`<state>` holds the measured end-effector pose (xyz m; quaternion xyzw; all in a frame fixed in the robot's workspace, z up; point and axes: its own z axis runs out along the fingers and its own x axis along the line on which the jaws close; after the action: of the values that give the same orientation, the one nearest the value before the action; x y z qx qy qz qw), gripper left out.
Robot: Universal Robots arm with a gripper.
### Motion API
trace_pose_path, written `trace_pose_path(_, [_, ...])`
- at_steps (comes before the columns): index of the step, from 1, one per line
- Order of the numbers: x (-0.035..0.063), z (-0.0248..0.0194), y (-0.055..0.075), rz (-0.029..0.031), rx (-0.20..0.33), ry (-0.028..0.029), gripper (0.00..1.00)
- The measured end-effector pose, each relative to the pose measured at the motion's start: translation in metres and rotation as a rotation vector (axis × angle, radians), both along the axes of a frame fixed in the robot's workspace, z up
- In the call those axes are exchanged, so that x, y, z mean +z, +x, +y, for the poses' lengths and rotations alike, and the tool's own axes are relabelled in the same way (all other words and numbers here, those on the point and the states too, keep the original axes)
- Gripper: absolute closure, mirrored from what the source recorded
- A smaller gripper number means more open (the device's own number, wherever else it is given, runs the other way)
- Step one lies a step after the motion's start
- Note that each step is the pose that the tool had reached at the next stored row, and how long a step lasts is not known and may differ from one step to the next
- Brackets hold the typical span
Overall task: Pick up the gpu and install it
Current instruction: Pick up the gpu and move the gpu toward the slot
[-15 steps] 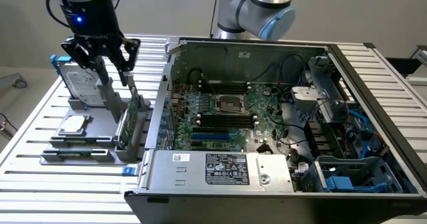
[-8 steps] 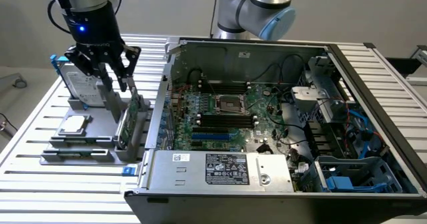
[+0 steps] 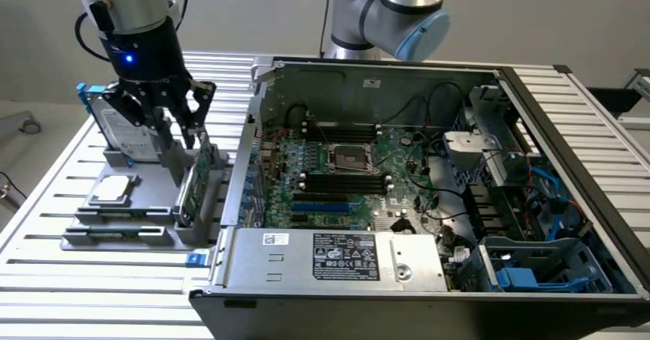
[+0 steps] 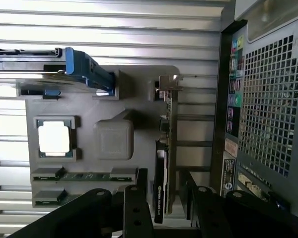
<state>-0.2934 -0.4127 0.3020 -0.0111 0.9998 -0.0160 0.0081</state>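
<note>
The gpu (image 3: 200, 184) stands on edge in the grey holder (image 3: 152, 176), beside the computer case's outer wall. In the wrist view the gpu (image 4: 168, 124) shows its green board, black cooler and silvery end bracket. My gripper (image 3: 178, 144) has come down over the card's top edge. Its black fingers (image 4: 141, 198) sit close on either side of the card, and the gripper (image 4: 166, 181) is shut on it. The card still rests in its slot in the holder (image 4: 139, 99).
The holder also carries a hard drive in a blue frame (image 3: 127, 135), a square silver chip (image 3: 112, 189) and memory sticks (image 3: 117, 214). On the exterior view's right, the open computer case (image 3: 488, 81) lies with its motherboard (image 3: 345, 165) exposed. Its perforated rear panel (image 4: 268, 99) stands close to the card.
</note>
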Motion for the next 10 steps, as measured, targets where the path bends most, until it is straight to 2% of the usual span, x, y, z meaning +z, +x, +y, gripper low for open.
trace_pose_path(10, [-0.0182,-0.0027,0.0,0.0,0.02,0.0,0.61])
